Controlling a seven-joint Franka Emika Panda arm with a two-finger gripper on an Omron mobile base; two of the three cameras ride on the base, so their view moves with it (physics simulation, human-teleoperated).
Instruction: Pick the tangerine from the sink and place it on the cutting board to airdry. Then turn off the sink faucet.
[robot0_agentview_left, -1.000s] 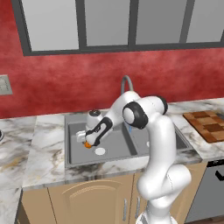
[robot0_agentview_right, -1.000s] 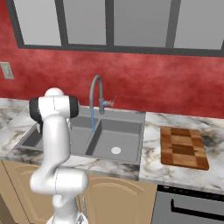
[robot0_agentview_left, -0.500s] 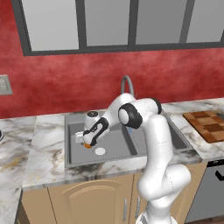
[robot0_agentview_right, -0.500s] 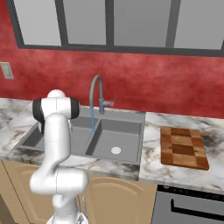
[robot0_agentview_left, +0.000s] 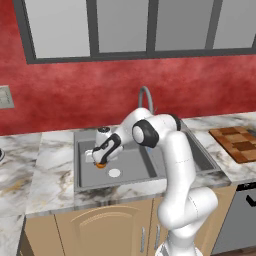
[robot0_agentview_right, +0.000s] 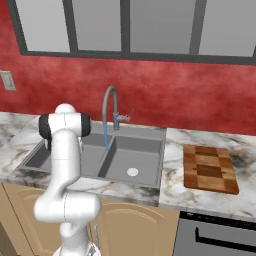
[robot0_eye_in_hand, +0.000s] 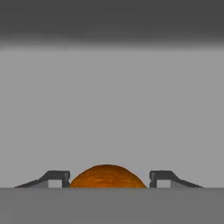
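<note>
Sink (robot0_agentview_left: 85, 177): we work in its left basin. Gripper (robot0_agentview_left: 98, 159): jaws partly open, flanking the fruit, grip unconfirmed. Tangerine (robot0_eye_in_hand: 107, 177): on the basin floor; we judge it may roll free if pinched off-centre.

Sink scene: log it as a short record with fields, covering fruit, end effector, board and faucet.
tangerine: on the floor of the sink's left basin, between the fingertips
end effector: lowered into the left basin, one fingertip either side of the fruit, narrow gaps visible, grip not confirmed
sink: grey double basin
cutting board: on the counter right of the sink, bare
sink faucet: behind the divider
</note>
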